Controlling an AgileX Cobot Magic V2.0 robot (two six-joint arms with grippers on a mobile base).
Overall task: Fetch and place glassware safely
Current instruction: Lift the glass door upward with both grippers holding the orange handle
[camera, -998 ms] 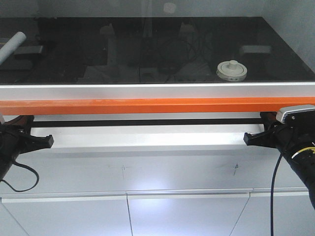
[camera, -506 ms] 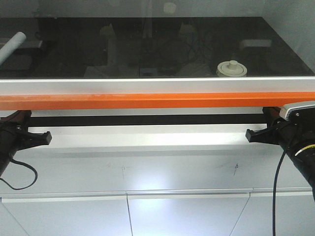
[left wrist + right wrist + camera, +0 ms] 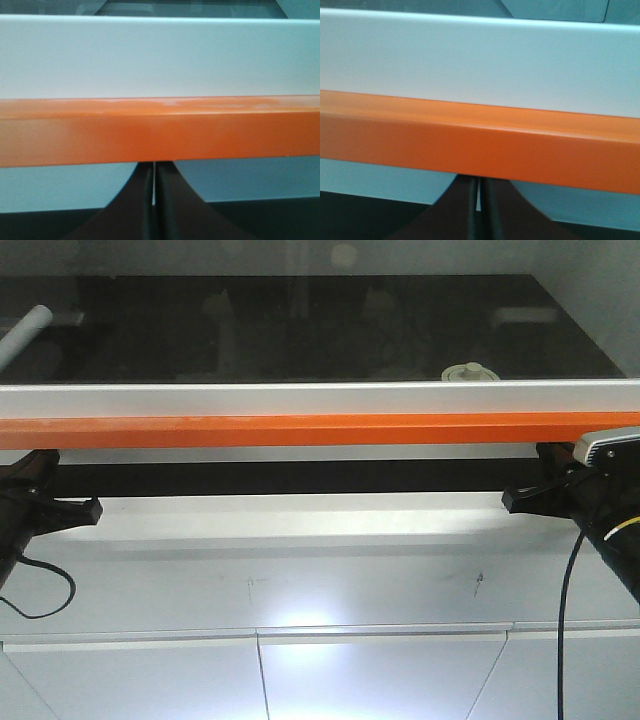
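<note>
Glass jar (image 3: 469, 372) beyond orange bar (image 3: 300, 430), nearer right tool (image 3: 510, 501) | left tool (image 3: 93, 510) well apart | both closed

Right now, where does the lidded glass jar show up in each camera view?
Front view: the glass jar sits right of centre, only its lid peeking above the silver rail.
Left wrist view: not in it.
Right wrist view: not in it.
Shared landmark: the orange bar crosses all three.

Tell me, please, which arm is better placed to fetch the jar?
Right, probably: the jar sits behind the sash near the right pincer; the left pincer is at the opposite end.
</note>
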